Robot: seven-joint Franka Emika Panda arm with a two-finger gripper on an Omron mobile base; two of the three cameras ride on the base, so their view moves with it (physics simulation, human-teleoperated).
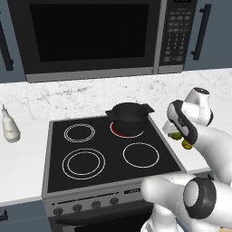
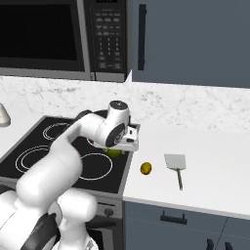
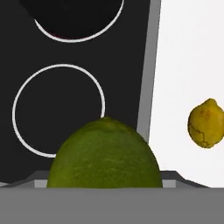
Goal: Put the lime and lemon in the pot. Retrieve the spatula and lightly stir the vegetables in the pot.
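My gripper (image 2: 118, 149) hangs over the right edge of the black stove (image 1: 59, 172), shut on the green lime (image 3: 105, 153), which hides the fingertips in the hand view. The lime (image 2: 114, 153) shows just under the hand. The yellow lemon (image 2: 145, 168) lies on the white counter to the right of the stove, apart from the gripper; it also appears as the lemon (image 3: 206, 123) and the lemon (image 1: 186, 144). The low black pot (image 1: 129, 117) stands on the glowing back right burner, behind and left of the gripper (image 1: 177, 135). The spatula (image 2: 177, 166) lies flat right of the lemon.
A microwave (image 1: 90, 36) hangs above the stove. A white bottle (image 1: 10, 127) stands on the counter to the stove's left. The front right burner ring (image 3: 59, 109) lies below the hand. Blue cabinet doors (image 2: 195, 44) rise behind the right counter.
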